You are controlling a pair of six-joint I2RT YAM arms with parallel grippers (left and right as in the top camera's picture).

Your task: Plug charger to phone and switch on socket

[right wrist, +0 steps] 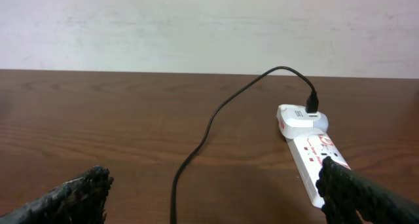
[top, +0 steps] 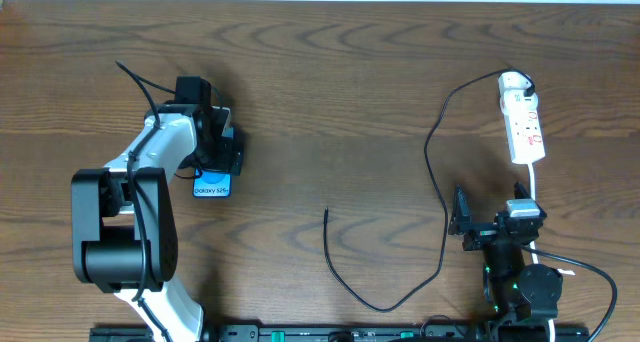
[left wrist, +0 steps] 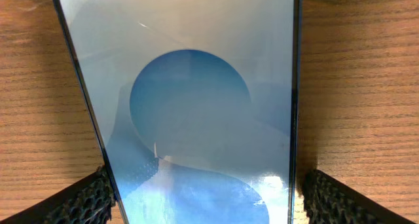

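The phone (top: 212, 187), blue-screened with black "Galaxy S25" text, lies flat on the table at the left. My left gripper (top: 218, 154) hangs over it, open. In the left wrist view the phone (left wrist: 190, 106) fills the frame. The jaws of that gripper (left wrist: 203, 194) straddle its two long edges, with a thin gap at the right one. The charger (top: 431, 167) runs from the white socket (top: 522, 117) in a long loop to its free end (top: 327, 213) at mid-table. My right gripper (top: 490, 222) stands open just below the socket (right wrist: 308, 142), beside the charger (right wrist: 209, 129), holding nothing.
A white cord (top: 535, 182) leads from the socket toward the right arm's base. A black plug (right wrist: 312, 106) sits in the socket's far end. The wooden table (top: 330, 92) meets a pale wall at the back.
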